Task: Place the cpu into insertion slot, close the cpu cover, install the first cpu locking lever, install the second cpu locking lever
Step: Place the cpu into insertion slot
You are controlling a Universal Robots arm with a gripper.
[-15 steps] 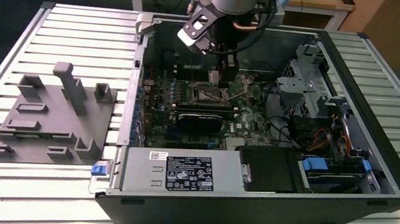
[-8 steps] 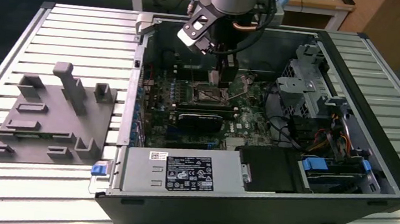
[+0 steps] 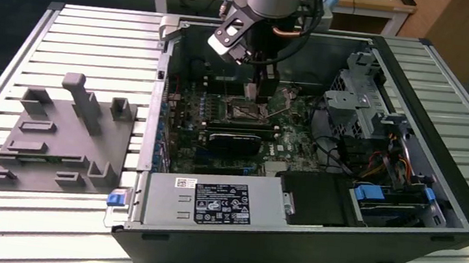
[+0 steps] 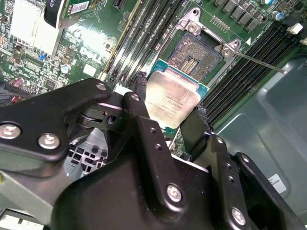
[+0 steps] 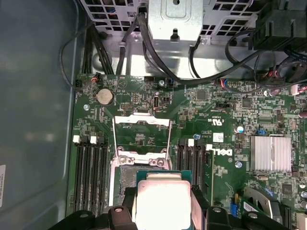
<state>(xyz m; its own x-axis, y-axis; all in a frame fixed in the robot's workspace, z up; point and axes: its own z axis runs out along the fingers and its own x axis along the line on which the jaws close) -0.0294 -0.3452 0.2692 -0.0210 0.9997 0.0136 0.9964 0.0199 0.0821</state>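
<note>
My gripper is shut on the cpu, a flat silvery-beige square pinched at two opposite edges by the black fingers. It hangs tilted just above and beside the open insertion slot, whose pin field lies bare. In the first wrist view the cpu partly overlaps the slot, and the cpu cover is swung open beyond it. A thin locking lever sticks out from the slot's corner. In the exterior view the gripper reaches down into the computer case over the slot.
Memory slots flank the socket on both sides. A black card, a silver heatsink and cables sit close by. Case walls ring the board. A grey fixture stands on the slatted table at the exterior view's left.
</note>
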